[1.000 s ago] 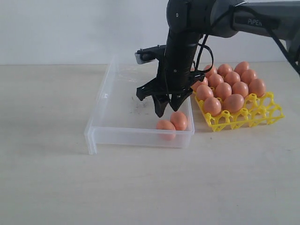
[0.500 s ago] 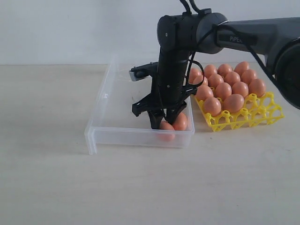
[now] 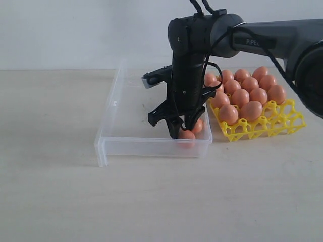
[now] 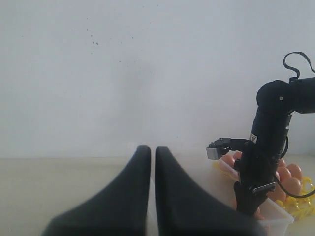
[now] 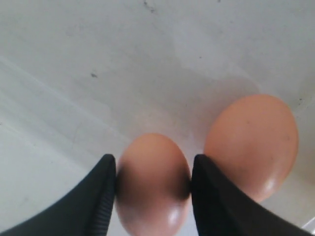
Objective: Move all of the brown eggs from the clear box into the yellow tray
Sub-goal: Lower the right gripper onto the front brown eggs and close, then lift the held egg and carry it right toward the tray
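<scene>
Two brown eggs lie in the front right corner of the clear box. My right gripper is down in the box, closing on the nearer brown egg. In the right wrist view both fingers press the sides of that egg, and the second egg lies just beside one finger. The yellow tray stands right of the box with several brown eggs in its cups. My left gripper is shut on nothing, away from the box and out of the exterior view.
The box floor is scuffed. The tray's front right cups hold nothing. The right arm reaches over the box's right side, close to the tray's left edge. A white wall stands behind the table.
My right gripper has come down into the box's front right corner and begun to close round the nearer egg. That egg and the box have shifted slightly right. The left gripper has stayed shut.
</scene>
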Controlling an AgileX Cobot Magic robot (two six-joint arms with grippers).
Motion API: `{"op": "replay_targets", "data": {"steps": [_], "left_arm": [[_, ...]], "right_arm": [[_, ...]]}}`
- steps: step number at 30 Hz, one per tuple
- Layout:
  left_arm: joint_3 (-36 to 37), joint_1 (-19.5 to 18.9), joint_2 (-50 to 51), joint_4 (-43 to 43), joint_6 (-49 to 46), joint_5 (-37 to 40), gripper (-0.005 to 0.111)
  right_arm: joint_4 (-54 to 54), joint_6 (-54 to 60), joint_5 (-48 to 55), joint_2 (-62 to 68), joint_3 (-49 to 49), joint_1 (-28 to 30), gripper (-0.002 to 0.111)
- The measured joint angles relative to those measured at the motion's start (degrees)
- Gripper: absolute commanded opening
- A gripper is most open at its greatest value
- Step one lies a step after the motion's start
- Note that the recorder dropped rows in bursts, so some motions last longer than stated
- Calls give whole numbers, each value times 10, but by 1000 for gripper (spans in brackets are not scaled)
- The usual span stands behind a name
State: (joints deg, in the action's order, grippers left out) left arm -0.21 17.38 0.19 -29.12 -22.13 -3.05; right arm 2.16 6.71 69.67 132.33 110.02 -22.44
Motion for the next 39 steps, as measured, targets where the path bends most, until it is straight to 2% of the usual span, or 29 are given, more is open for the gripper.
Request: {"op": "replay_targets", "data": {"steps": [4, 7, 14, 16, 19, 20, 22, 25, 27, 29, 32, 39], "left_arm": [[0, 0, 0, 0, 0, 0, 4], [0, 0, 0, 0, 0, 0, 4], [0, 0, 0, 0, 0, 0, 4], [0, 0, 0, 0, 0, 0, 4], [0, 0, 0, 0, 0, 0, 4], [0, 0, 0, 0, 0, 0, 4], [0, 0, 0, 0, 0, 0, 4], [0, 0, 0, 0, 0, 0, 4], [0, 0, 0, 0, 0, 0, 4], [0, 0, 0, 0, 0, 0, 4], [0, 0, 0, 0, 0, 0, 4], [0, 0, 0, 0, 0, 0, 4]], "right_arm": [[0, 21, -49, 0, 0, 0, 0], [13, 55, -151, -1, -2, 0, 0], [130, 184, -347, -20, -50, -1, 0], [138, 209, -371, -21, -65, -1, 0], [142, 213, -351, -21, -73, -1, 2], [143, 206, -339, -21, -74, -1, 4], [146, 196, -327, -27, -74, -1, 16], [143, 209, -343, -44, -76, -1, 49], [128, 212, -381, -51, -73, -1, 60], [103, 170, -419, -52, -60, -1, 56], [60, 109, -421, -40, -25, 5, 53], [-49, -4, -291, 14, 24, 19, 62]]}}
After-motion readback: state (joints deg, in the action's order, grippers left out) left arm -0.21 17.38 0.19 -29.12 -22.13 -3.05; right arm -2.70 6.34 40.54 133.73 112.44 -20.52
